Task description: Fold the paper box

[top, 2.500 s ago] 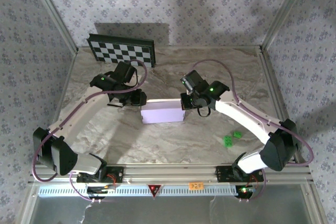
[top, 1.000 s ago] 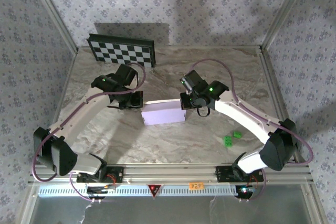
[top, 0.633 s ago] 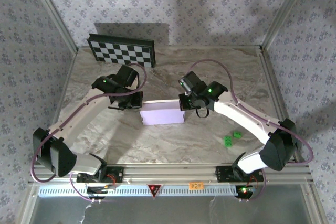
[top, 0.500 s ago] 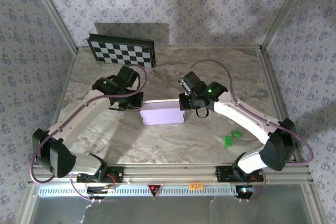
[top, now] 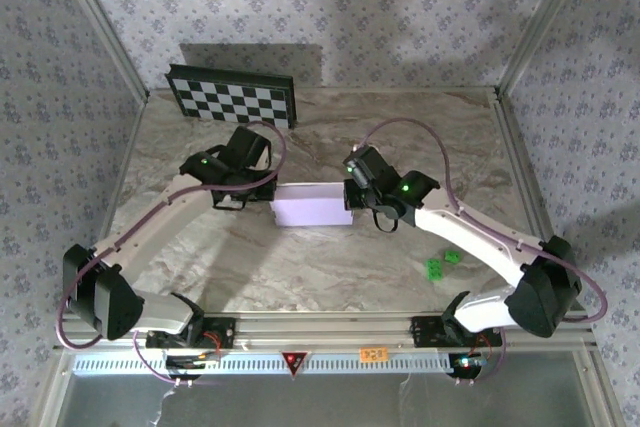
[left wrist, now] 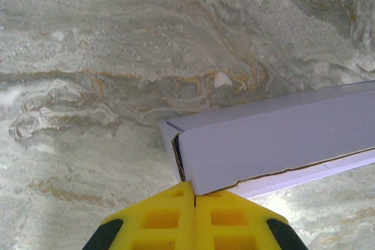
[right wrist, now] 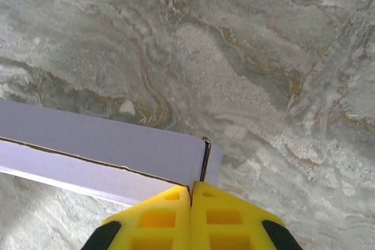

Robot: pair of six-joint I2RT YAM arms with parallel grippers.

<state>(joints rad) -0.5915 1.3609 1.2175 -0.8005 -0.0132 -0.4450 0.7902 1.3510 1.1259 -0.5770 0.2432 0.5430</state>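
From above I count one paper box (top: 312, 205), a small flat lavender cardboard oblong between my left gripper (top: 262, 192) and right gripper (top: 352, 192). There is also one checkerboard panel (top: 232, 97) beyond them by the flowered wallpaper (top: 400, 7), and two green bits (top: 440, 263) back toward my right base on the marbled table (top: 200, 247). My left wrist shows two yellow ribbed fingers (left wrist: 158, 221) pressed together on the thin cardboard at the box's corner (its cut edge looks ragged); my right wrist shows another such pair of fingers (right wrist: 228, 221), closed on the cardboard at the opposite corner.
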